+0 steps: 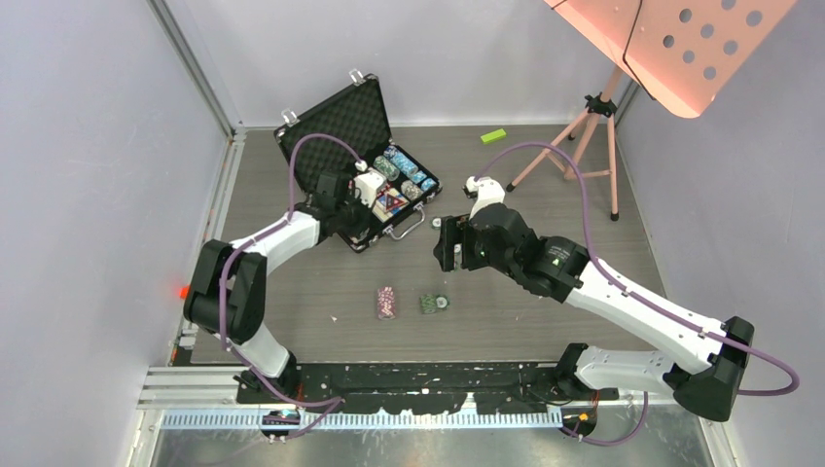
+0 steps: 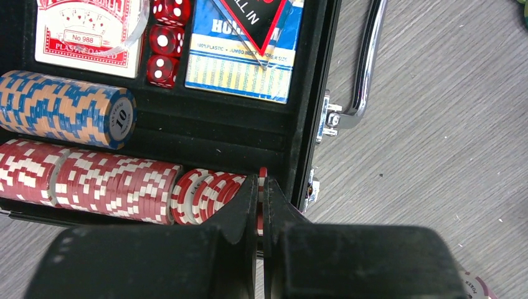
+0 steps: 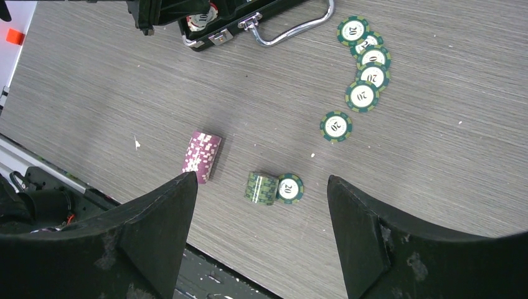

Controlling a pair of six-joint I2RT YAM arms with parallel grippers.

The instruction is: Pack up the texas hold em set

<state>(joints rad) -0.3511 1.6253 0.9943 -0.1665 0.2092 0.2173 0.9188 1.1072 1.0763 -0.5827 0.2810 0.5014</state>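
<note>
Inside the open briefcase (image 1: 336,122), at the end of the red chips (image 2: 112,180), our left gripper (image 2: 261,182) is closed on a red chip. We judge that chip rows are being filled. Next, our wide-open right gripper (image 3: 260,180) must come down on the green stack (image 3: 261,189) on the table (image 3: 124,93).

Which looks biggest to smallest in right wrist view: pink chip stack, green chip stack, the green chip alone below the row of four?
1. Pink chip stack: largest.
2. Green chip stack and lone green chip: look about alike, not ranked.
</note>
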